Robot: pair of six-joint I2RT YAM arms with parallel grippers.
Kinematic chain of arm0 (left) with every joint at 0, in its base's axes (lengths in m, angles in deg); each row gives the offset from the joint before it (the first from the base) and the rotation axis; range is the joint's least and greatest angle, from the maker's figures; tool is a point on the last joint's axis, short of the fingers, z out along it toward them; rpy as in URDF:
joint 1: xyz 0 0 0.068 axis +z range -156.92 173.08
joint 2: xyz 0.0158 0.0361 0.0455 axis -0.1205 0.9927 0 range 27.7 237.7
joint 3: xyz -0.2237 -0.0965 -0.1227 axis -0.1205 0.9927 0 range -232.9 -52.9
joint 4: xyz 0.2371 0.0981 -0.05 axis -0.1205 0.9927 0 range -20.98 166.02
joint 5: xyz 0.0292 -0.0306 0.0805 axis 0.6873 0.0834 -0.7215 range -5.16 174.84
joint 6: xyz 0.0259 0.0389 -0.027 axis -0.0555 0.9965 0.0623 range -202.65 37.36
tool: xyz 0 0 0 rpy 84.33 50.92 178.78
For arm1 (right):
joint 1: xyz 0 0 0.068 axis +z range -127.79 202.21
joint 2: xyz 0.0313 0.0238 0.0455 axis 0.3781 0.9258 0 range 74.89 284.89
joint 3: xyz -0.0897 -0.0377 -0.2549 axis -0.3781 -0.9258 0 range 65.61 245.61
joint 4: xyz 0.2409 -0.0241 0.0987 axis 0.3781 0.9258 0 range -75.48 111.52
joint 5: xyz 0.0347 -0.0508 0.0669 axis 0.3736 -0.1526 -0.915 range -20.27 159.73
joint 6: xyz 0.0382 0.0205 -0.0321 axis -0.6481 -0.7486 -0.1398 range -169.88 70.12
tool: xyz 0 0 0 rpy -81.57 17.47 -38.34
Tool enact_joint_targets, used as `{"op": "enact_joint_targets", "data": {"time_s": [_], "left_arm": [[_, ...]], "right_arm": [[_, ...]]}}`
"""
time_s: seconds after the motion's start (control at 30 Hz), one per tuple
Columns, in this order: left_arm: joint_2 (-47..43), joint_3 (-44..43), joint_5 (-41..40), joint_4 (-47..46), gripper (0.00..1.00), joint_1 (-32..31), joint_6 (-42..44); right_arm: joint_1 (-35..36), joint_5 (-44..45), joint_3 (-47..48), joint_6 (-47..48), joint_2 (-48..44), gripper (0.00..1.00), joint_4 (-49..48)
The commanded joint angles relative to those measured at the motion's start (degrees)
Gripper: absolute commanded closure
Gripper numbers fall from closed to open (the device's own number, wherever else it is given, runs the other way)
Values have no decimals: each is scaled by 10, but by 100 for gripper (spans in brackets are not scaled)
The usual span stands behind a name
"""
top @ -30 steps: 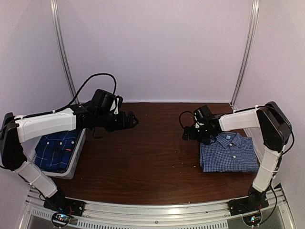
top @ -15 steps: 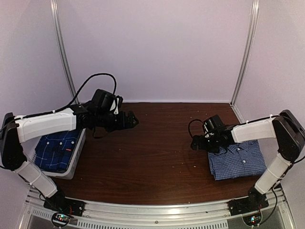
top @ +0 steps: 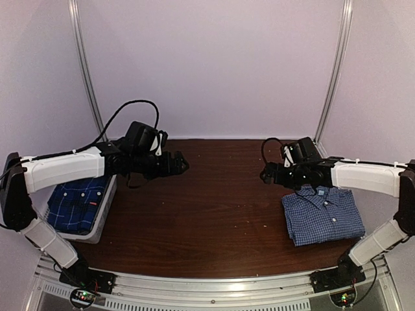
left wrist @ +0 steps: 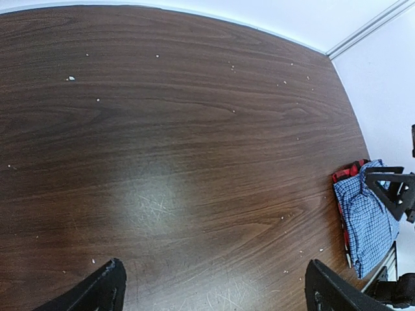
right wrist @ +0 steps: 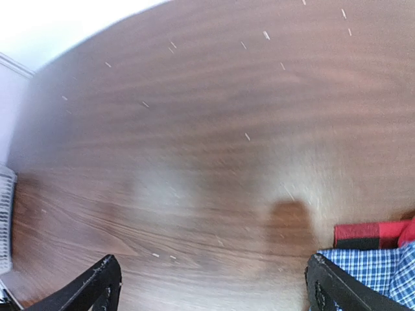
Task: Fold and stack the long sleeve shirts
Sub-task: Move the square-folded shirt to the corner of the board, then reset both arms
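A folded blue-and-white gingham long sleeve shirt (top: 322, 217) lies at the right of the table, collar toward the back. In the wrist views it (right wrist: 379, 269) rests on a folded red-and-black plaid shirt (right wrist: 369, 233), whose edge (left wrist: 347, 173) shows under the gingham (left wrist: 366, 220). A darker blue plaid shirt (top: 76, 201) lies in the bin at the left. My right gripper (top: 267, 173) hovers open just left of and behind the stack, empty (right wrist: 214, 285). Over the table's left middle, my left gripper (top: 178, 163) is open and empty (left wrist: 217, 285).
A light grey bin (top: 105, 217) stands at the table's left edge and holds the dark plaid shirt; its corner (right wrist: 5, 220) shows in the right wrist view. White walls and metal posts enclose the brown table (top: 207, 207). Small white specks dot the wood.
The right arm has swung out and its gripper has drawn back from the gingham shirt's left edge toward the rear. The shirt has shifted slightly right. The left arm has not moved.
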Motion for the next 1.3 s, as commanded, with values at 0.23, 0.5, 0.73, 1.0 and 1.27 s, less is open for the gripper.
{"op": "enact_joint_targets", "data": {"time_s": [0.23, 0.5, 0.73, 1.0, 1.27], "left_arm": [[-16, 9, 6, -51, 2, 3, 16], [-39, 29, 8, -84, 2, 2, 41], [-71, 52, 2, -111, 2, 1, 62], [-91, 59, -4, -112, 2, 1, 68], [-94, 60, -4, -111, 2, 2, 65]], "right_arm": [[30, -20, 57, 8, -80, 0, -21], [87, 5, 58, -6, -107, 0, -71], [104, 23, 40, 0, -136, 0, -109], [104, 35, 34, 8, -152, 0, -110], [104, 51, 28, 1, -164, 0, -119]]}}
